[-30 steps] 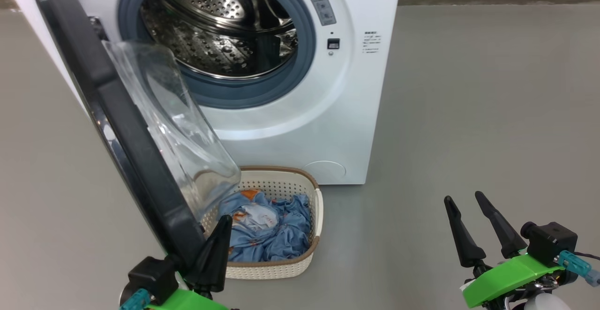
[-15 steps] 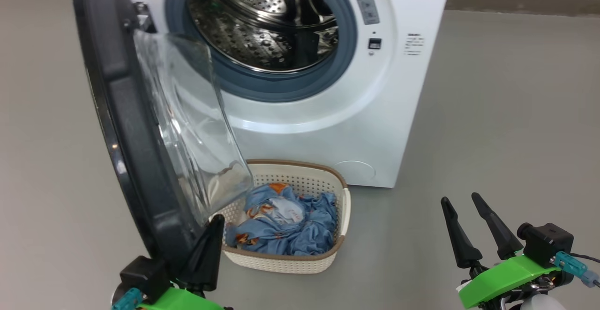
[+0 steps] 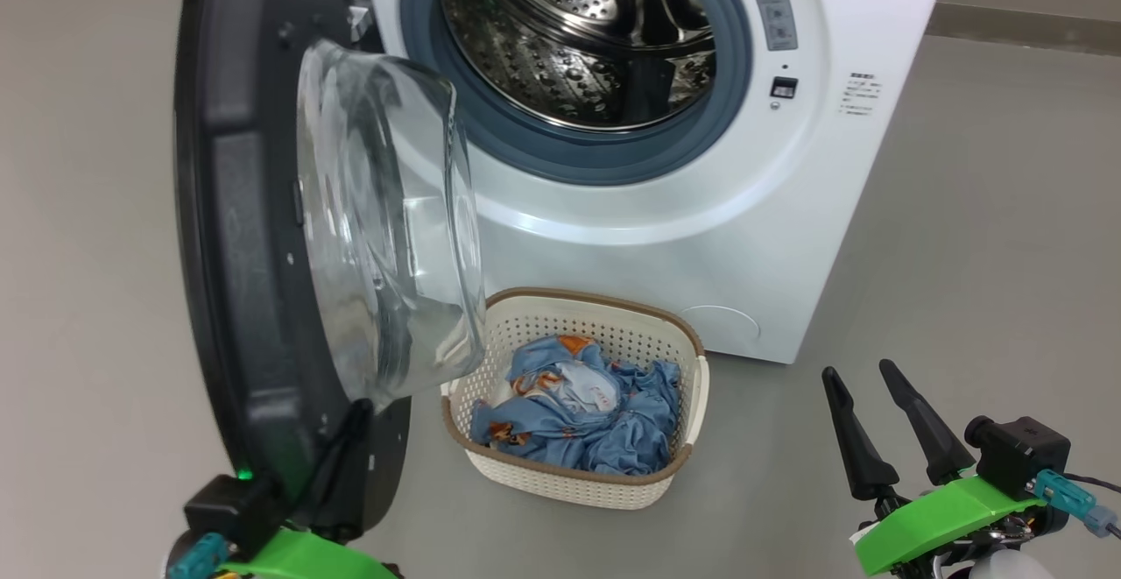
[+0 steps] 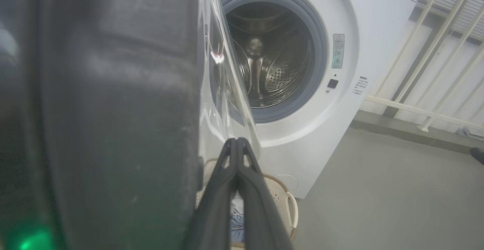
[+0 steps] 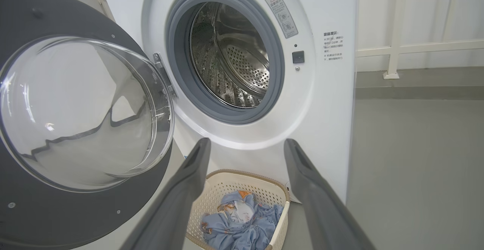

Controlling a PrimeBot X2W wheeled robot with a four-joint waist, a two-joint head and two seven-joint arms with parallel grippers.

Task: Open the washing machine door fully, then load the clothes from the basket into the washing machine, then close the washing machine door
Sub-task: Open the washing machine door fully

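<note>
Seemingly to nudge the washing machine door (image 3: 245,211) wider, the left pincer (image 4: 236,142) sits pinched tight against it — the right pincer (image 3: 858,371) gapes empty.

Laundry area — washing machine (image 3: 666,237), basket (image 3: 560,484), bare grey floor (image 3: 963,255).

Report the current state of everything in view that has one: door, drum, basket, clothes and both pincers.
washing machine door: open, swung out to the robot's left.
drum: empty, no clothes seen inside.
basket: upright on the floor before the washing machine, loaded.
clothes: crumpled in the basket.
left pincer: shut, holding nothing, by the door's lower inner edge.
right pincer: open, empty, apart from everything.
</note>
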